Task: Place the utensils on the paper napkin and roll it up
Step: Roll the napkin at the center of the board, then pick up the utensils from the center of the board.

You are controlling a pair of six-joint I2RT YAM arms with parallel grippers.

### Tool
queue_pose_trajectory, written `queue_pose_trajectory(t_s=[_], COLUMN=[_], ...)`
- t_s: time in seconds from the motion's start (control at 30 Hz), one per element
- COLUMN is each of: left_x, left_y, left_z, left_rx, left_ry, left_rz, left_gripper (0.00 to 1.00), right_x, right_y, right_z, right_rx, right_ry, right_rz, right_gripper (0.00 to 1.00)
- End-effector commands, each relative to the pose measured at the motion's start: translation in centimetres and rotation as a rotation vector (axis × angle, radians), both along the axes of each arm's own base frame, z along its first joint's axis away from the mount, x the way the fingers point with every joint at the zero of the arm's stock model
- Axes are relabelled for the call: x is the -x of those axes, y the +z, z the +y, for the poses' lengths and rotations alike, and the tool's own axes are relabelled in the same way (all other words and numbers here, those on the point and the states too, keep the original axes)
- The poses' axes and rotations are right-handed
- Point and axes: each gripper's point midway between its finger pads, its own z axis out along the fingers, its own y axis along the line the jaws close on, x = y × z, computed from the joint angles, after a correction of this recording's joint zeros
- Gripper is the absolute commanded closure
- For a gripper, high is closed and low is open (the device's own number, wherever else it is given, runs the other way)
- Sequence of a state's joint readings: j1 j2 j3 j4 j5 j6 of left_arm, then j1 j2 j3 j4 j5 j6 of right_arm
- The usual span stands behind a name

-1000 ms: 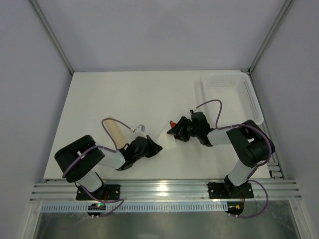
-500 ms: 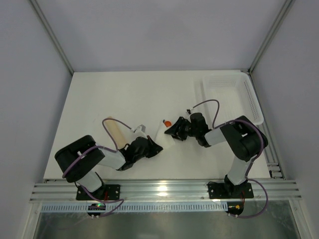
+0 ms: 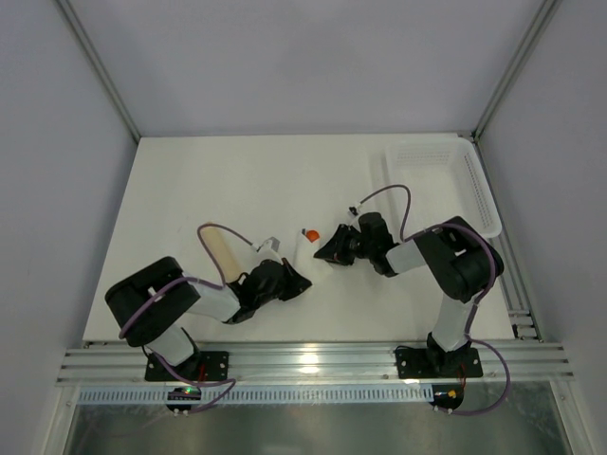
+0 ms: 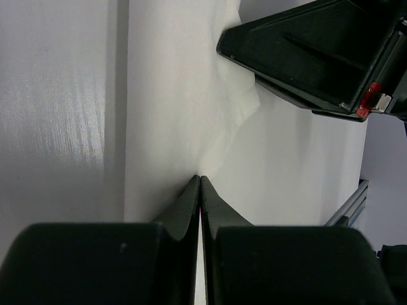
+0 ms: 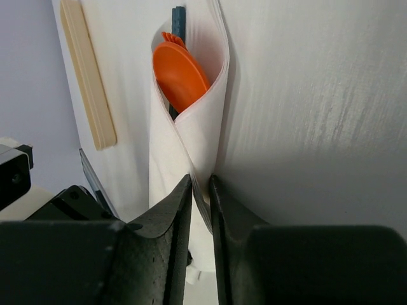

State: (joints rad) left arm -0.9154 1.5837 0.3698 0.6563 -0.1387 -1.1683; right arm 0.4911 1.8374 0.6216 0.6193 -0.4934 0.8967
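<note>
Our right claw (image 5: 201,181) is closing on the paper napkin (image 5: 191,136). A slip would spill the orange utensil (image 5: 180,73) toward 12 o'clock in its wrist view. Left claw (image 4: 200,181) is closed, perhaps pinning paper.

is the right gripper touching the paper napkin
Touching. The right wrist view shows the right gripper with its jaws nearly closed around the folded edge of the paper napkin, with a small gap still left.
</note>
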Motion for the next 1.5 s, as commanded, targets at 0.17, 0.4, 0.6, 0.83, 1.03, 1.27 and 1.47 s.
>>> queue_pose_trajectory(t_s=[0.17,0.4,0.6,0.83,1.03,1.27,1.47], left_x=[1.1,0.7,0.1,-0.6,-1.9,-3.3,-3.0], left_y=[-2.4,-0.6,1.9,6.5,7.3,5.6,4.9], left_z=[1.4,1.8,3.4,4.4,6.3,7.1,5.0], left_rx=[-0.123,-0.155,-0.232,-0.253,-0.283,-0.171,-0.040], left_ry=[-0.043,-0.058,-0.033,-0.020,-0.044,-0.094,-0.187], left_rz=[0.022,-0.040,-0.090,-0.177,-0.124,-0.088,-0.096], left_gripper=[1.00,0.91,0.58,0.32,0.28,0.25,0.23], right_x=[1.4,1.2,1.1,0.9,1.1,2.0,2.8], right_y=[-2.6,-1.8,-0.7,0.5,2.4,4.0,4.3], right_z=[-1.1,-0.9,-0.7,-0.5,-0.5,-0.2,-0.1], right_rx=[0.121,0.115,0.093,0.076,0.057,0.019,-0.004], right_ry=[0.047,0.063,0.075,0.087,0.106,0.139,0.158], right_rz=[0.026,-0.005,-0.055,-0.101,-0.149,-0.141,-0.136], right_gripper=[0.96,0.96,0.96,0.96,0.96,0.97,0.97])
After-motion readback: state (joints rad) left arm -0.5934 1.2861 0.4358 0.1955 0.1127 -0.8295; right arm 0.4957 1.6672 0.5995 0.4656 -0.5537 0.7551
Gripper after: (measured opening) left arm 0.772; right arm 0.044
